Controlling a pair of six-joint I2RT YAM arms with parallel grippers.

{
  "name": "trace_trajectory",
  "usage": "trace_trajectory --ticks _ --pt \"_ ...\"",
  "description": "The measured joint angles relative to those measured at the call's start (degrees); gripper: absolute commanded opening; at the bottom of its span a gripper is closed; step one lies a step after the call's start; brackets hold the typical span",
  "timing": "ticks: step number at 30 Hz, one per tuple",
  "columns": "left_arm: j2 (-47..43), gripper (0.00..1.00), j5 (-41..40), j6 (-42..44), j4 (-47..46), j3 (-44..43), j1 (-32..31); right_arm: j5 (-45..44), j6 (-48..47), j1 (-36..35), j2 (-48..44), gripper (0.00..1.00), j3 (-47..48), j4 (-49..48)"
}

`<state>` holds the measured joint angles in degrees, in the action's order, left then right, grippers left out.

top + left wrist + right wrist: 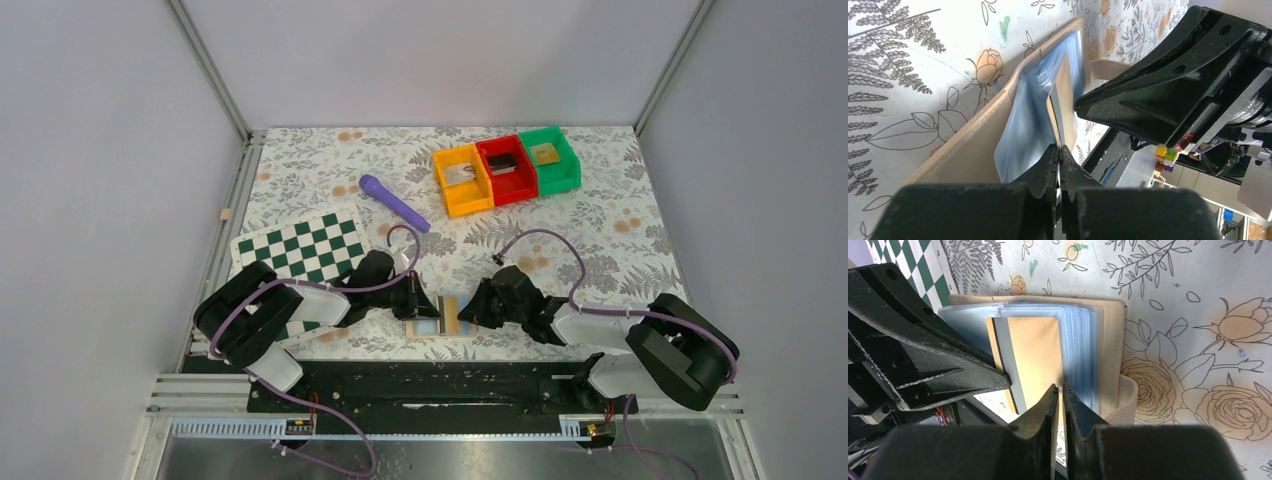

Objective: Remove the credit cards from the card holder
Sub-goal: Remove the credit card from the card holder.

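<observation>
The tan card holder (440, 318) lies open on the floral cloth between both arms, its light blue sleeves fanned up (1083, 345). An orange credit card (1035, 350) stands out of the sleeves. My left gripper (1058, 148) is shut on that card's thin edge (1052, 115), coming in from the left (418, 305). From the right (468, 312), my right gripper (1058, 388) is pinched, with only a slim gap, on the lower edge of the sleeve page beside the card. The tan cover (973, 150) rests flat on the cloth.
A green-and-white checkered board (300, 250) lies partly under the left arm. A purple stick-shaped object (393, 202) lies behind it. Orange (463, 180), red (506, 168) and green (549, 158) bins stand at the back right. Frame posts and grey walls enclose the table.
</observation>
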<state>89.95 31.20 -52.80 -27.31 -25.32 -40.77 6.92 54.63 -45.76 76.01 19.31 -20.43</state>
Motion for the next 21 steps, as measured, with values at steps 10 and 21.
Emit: trace_trajectory --ticks 10,21 --pt "-0.46 0.0 2.51 -1.62 -2.97 2.99 3.54 -0.42 0.02 0.0 -0.76 0.14 -0.33 0.61" --pt "-8.22 0.0 0.98 3.39 7.89 3.08 4.52 -0.46 -0.07 -0.02 -1.51 0.15 -0.42 1.57"
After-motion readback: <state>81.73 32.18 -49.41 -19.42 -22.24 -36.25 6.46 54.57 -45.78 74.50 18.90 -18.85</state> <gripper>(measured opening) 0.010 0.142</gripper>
